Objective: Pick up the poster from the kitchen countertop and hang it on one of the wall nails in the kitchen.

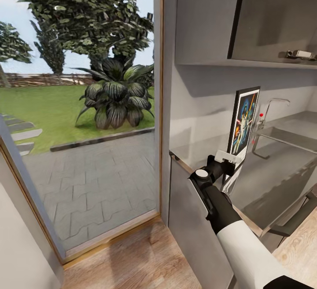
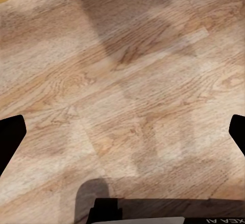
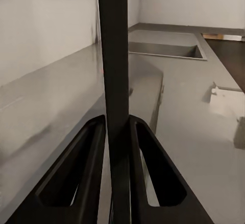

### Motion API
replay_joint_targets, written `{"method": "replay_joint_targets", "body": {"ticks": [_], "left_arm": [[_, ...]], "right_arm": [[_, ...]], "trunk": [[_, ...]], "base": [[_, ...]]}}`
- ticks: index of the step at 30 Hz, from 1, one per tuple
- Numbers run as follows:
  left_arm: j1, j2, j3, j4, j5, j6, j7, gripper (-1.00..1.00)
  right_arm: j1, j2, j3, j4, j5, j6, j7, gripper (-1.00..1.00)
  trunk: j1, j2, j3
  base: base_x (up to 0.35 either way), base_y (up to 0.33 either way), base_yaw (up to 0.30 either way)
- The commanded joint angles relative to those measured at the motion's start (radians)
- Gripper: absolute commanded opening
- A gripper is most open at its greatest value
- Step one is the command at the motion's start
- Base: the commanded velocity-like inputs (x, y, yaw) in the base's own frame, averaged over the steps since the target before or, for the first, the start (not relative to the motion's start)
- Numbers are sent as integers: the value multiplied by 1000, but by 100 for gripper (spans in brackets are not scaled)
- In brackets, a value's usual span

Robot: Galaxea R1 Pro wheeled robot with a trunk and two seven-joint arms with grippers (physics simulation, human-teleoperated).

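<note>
A glass door [image 1: 83, 117] at the left looks out on lawn and a broad-leaved plant [image 1: 115, 95]; beside it the kitchen countertop [image 1: 281, 166] runs away toward the right under a grey wall cabinet [image 1: 273, 16]. The left gripper [image 2: 122, 132] hangs over bare wooden floor [image 2: 122, 81], its 2 dark fingertips [image 2: 11, 134] set wide apart with nothing between them. The right gripper [image 1: 226, 166], at the end of the outstretched right arm, is closed on the poster [image 1: 243, 122], the 2 fingers [image 3: 76, 178] pressed against either face of the thin black frame near its lower edge. The poster stands upright, long axis vertical, close to the countertop's near left corner, face turned toward the camera and slightly right; whether its bottom edge has cleared the slab cannot be told. In the right wrist view the frame appears edge-on as 1 dark vertical bar rising straight out of the jaws. Farther right along the countertop a sink [image 1: 286, 137] is sunk into the slab, its basin apparently empty, with a slim tap [image 1: 275, 104] behind it. No nail can be made out on the pale wall [image 1: 202, 104] behind the poster. The grasp looks secured, so the coming move likely turns on lifting the poster straight up along its long axis, clear of the cabinet above
</note>
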Motion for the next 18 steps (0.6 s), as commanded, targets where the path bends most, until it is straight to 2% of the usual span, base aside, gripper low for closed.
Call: {"method": "replay_joint_targets", "body": {"ticks": [1, 18], "left_arm": [[0, 0, 1, -2, 0, 0, 1, 100], [0, 0, 2, -2, 0, 0, 1, 100]], "right_arm": [[-1, 0, 3, -1, -5, 7, -4, -100], [-1, 0, 6, -8, -5, 8, -7, -100]], "trunk": [[0, -1, -1], [0, -1, -1]], "base": [[0, 0, 0], [0, 0, 0]]}}
